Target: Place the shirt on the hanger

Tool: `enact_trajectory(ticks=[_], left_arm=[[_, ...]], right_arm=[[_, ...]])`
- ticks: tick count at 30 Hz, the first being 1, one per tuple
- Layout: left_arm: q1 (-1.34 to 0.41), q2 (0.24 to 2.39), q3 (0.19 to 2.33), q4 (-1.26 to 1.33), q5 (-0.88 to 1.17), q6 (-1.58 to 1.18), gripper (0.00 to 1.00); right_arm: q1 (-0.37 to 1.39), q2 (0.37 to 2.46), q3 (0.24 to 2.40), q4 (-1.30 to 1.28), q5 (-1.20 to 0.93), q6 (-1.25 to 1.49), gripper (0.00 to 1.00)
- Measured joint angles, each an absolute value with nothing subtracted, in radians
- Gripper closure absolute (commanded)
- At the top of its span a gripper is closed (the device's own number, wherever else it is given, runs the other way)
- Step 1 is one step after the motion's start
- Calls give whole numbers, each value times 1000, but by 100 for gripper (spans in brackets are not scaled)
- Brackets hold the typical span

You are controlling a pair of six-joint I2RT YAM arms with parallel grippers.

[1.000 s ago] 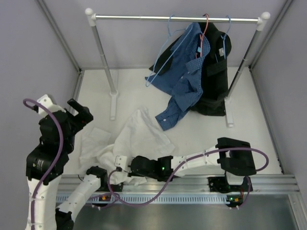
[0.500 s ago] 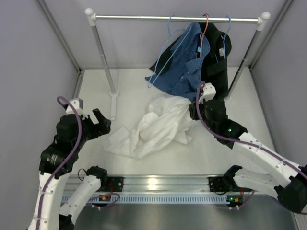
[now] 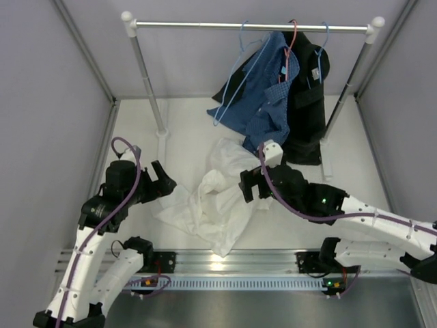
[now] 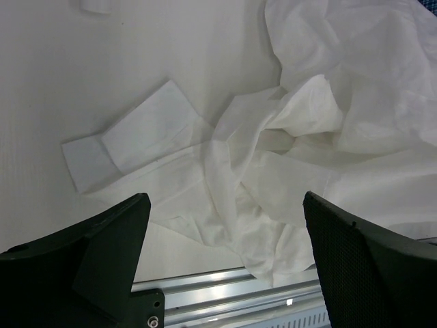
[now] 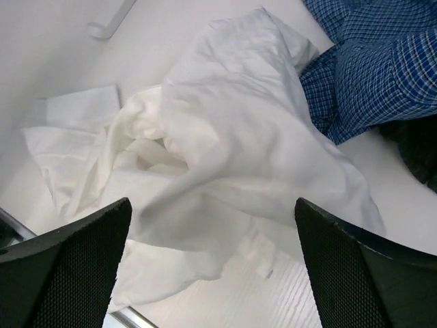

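Right gripper [image 3: 247,186]: jaws stand wide apart with nothing between them. It hangs directly over the crumpled white shirt [image 3: 217,199], whose highest fold sits just beneath and ahead of the fingers in the right wrist view; whether it touches the cloth cannot be told. Left gripper [image 3: 162,179]: jaws also fully apart and empty, poised just beside the shirt's near-left edge. A flat sleeve cuff [image 4: 140,133] lies ahead and to its left, the bunched body ahead and to its right. The shirt lies in a heap on the table [image 3: 184,130], held by neither gripper. The hanger [image 3: 240,45] hangs by its hook from the rail [image 3: 205,25], well beyond and above the right gripper, next to a blue checked shirt [image 3: 263,89]. Assessment: the grippers are set open over opposite sides of the heap, most likely to take separate holds and spread the garment. No collar or shoulder line is exposed, so the cloth needs sorting before it can go to the hanger. The task appears to be at an early stage.
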State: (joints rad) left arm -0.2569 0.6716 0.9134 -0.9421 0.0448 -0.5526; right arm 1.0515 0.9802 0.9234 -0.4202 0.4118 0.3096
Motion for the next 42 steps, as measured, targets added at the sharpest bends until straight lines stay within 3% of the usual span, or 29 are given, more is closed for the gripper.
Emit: enact_trajectory(ticks=[5, 9, 12, 18, 22, 23, 27, 38, 39, 40, 41, 42], left_arm=[[-293, 705, 833, -877, 96, -598, 10], [-455, 792, 773, -822, 39, -673, 9], [-604, 927, 757, -771, -34, -732, 9], [-676, 1189, 728, -670, -190, -796, 28], [-676, 1260, 710, -638, -233, -815, 59], [-676, 1276, 708, -627, -236, -817, 71], [-676, 1281, 685, -589, -234, -817, 100], [-676, 1045, 696, -577, -252, -796, 100], [-676, 1037, 700, -577, -252, -794, 100], [-676, 1032, 702, -576, -252, -792, 100], [-676, 1028, 702, -576, -252, -790, 100], [-676, 1021, 702, -578, -252, -787, 100]], right_arm=[[1155, 979, 939, -490, 693, 398, 0], [1156, 902, 969, -540, 689, 411, 1], [1156, 831, 982, -515, 535, 395, 2], [1169, 731, 820, -362, 47, 393, 7], [1231, 793, 629, -248, -72, 447, 11], [1255, 828, 589, -225, -73, 466, 11], [1356, 952, 481, -195, 42, 558, 11], [1432, 1248, 525, -133, 442, 863, 12], [1433, 1285, 529, -110, 456, 881, 18], [1433, 1322, 538, -91, 467, 894, 42], [1434, 1358, 548, -76, 479, 903, 55], [1436, 1391, 561, -60, 491, 912, 91]])
